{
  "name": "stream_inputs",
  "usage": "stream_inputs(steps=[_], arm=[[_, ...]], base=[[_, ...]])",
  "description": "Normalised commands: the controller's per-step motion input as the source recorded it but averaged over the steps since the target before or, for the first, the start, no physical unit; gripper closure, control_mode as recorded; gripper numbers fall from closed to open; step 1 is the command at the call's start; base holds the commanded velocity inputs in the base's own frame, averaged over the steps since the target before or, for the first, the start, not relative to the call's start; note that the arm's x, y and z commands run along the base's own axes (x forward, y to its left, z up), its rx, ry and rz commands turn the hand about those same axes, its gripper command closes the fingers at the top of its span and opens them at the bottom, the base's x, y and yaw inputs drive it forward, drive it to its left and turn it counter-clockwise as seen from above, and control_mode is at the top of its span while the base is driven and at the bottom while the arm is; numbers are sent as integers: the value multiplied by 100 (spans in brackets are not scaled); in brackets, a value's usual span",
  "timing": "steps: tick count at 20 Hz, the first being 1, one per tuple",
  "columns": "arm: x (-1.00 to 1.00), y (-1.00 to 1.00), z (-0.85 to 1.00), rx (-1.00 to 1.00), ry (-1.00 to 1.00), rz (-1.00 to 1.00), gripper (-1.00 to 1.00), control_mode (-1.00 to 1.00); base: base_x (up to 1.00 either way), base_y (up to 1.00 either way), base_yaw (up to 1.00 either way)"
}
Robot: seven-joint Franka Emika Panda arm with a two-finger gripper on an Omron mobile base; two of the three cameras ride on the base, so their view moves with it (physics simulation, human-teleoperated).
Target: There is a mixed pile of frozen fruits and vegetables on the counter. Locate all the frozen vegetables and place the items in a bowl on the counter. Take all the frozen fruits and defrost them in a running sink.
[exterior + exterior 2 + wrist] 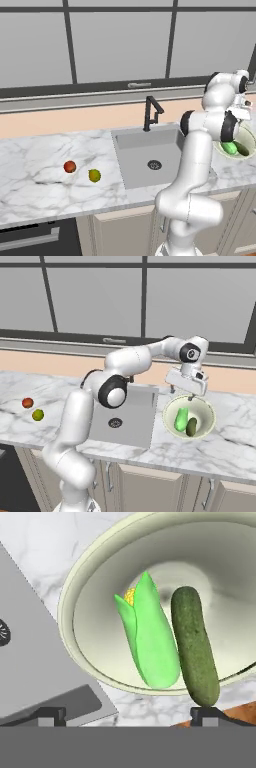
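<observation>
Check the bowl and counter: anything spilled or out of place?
Nothing stands out. Corn and cucumber lie side by side inside the bowl; the open gripper hangs above.

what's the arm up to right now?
The hand hangs open just above the bowl on the counter, right of the sink. Both vegetables lie in the bowl side by side: the corn and the cucumber. The red fruit and the yellow-green fruit sit on the counter left of the sink, not yet moved. No water visible at the faucet.
</observation>
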Motion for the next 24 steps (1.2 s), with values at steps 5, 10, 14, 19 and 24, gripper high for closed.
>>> stream_inputs(steps=[5, 10, 14, 19, 24], arm=[[-84, 100, 4, -1, -12, 0, -100, -100], [-77, 100, 7, -2, -12, 2, -100, -100], [-60, 100, 12, -5, -11, 4, -100, -100], [-22, 99, 3, -11, -1, 7, -100, -100], [-7, 96, -2, -9, 0, 14, -100, -100]], base=[[0, 0, 0], [0, 0, 0], [0, 0, 0], [0, 0, 0], [0, 0, 0]])
